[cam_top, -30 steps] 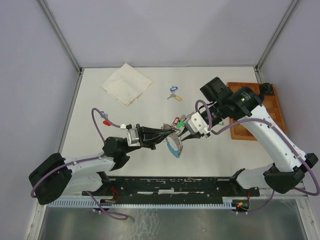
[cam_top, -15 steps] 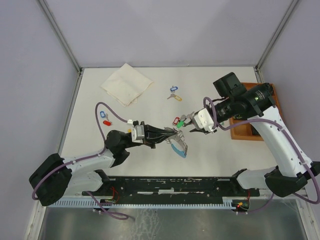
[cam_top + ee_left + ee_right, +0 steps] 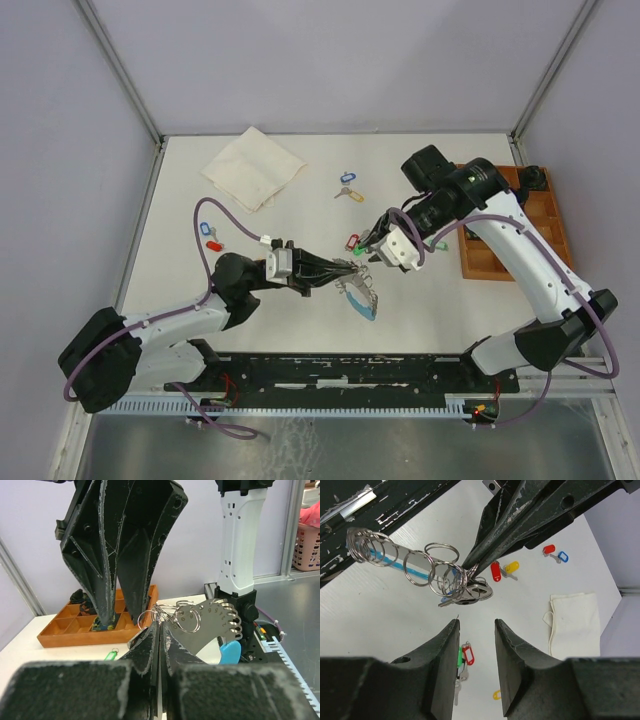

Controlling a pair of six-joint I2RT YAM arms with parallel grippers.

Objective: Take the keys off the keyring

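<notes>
Keyring (image 3: pixel 395 560), keys (image 3: pixel 470 591) bunched at one end, left gripper (image 3: pixel 348 268) pinching keyring there, right gripper (image 3: pixel 476 625) fingers spread just beside keyring, red-tagged key (image 3: pixel 495 571) beyond keyring

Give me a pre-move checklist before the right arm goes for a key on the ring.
1. Left gripper clamped on the keyring: ok, shut at the cluster of rings.
2. Right gripper open and empty: ok.
3. Key inside the right gripper's gap: not ok. The keys hang ahead of its tips.
4. Keyring lifted off the table: ok, it appears to be held in the air.
5. Single key picked out as target: cannot tell, the keys overlap.
6. Loose tagged keys apart from the ring: ok, lying on the table below.
</notes>
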